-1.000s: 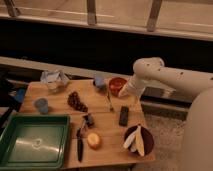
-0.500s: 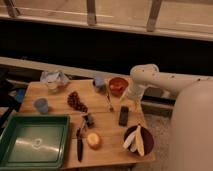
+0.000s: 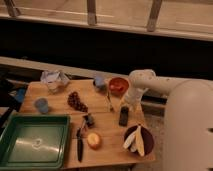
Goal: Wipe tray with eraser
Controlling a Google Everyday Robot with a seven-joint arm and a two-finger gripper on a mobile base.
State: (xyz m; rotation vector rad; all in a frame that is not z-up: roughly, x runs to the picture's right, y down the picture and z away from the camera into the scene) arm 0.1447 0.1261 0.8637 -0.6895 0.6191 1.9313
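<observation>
We see most of the risk in how crowded the light wooden table (image 3: pixel 107 152) is. The large shallow green plastic tray (image 3: pixel 35 118) sits at its front left corner, well apart from the work, so carrying anything there means crossing the clutter. The white robot arm (image 3: pixel 150 82) reaches in from the right. A wide sweep could knock the round orange-red bowl (image 3: pixel 112 83) just beside it, or the dark round bowl (image 3: pixel 149 137) of pale slices at the front.

The long black-handled knife (image 3: pixel 80 144) lies between eraser and tray and could be dragged along. The gripper (image 3: pixel 130 102) hangs just above the small flat dark rectangular eraser (image 3: pixel 123 116), right of mid-table. It stands open, though we cannot tell how wide, and grips nothing. We judge that so flat a block could slip or be pushed away under a shallow grasp.
</observation>
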